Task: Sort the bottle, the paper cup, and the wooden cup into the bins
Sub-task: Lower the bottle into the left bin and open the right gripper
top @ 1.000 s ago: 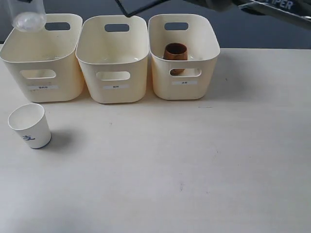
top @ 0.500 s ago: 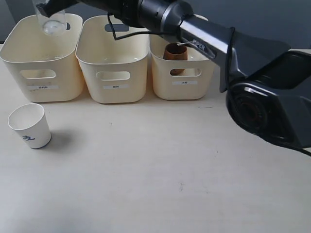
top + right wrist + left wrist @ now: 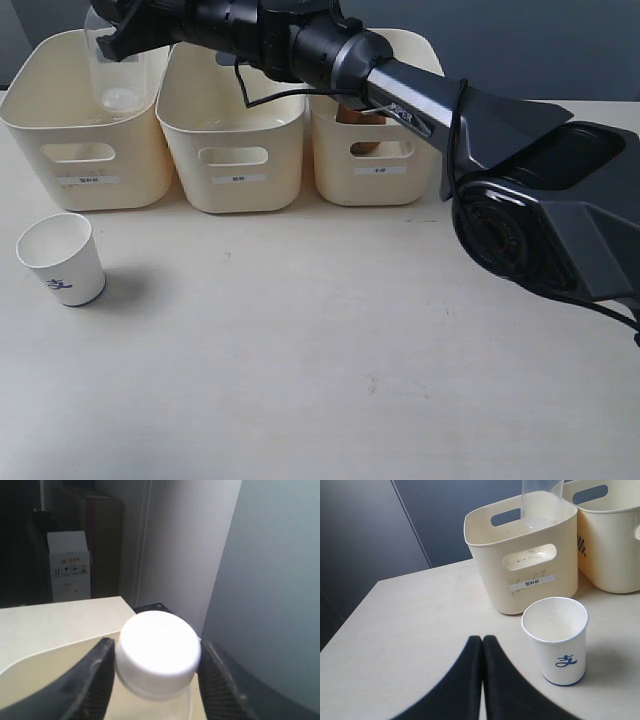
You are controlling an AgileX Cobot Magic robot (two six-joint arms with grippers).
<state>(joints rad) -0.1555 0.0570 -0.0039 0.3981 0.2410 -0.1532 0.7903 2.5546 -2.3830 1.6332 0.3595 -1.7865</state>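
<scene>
Bottle [image 3: 113, 70]: lowered since a second ago, base now inside leftmost bin [image 3: 60, 150]; right gripper [image 3: 155, 667] clamps its neck; release pending; paper cup [image 3: 62, 259] unsorted below; left gripper [image 3: 482, 645] pinched together, empty.

A blue handwritten-style mark on the paper cup [image 3: 555, 640]; small Chinese characters, barely legible, on the left bin's label [image 3: 532, 583]

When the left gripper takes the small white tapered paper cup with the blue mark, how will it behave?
The white paper cup looks empty and thin-walled, so it is probably very light and could crush under a firm squeeze. It stands upright on its narrower base, so a sideways push may tip it, and it would then likely roll in a curve.
</scene>
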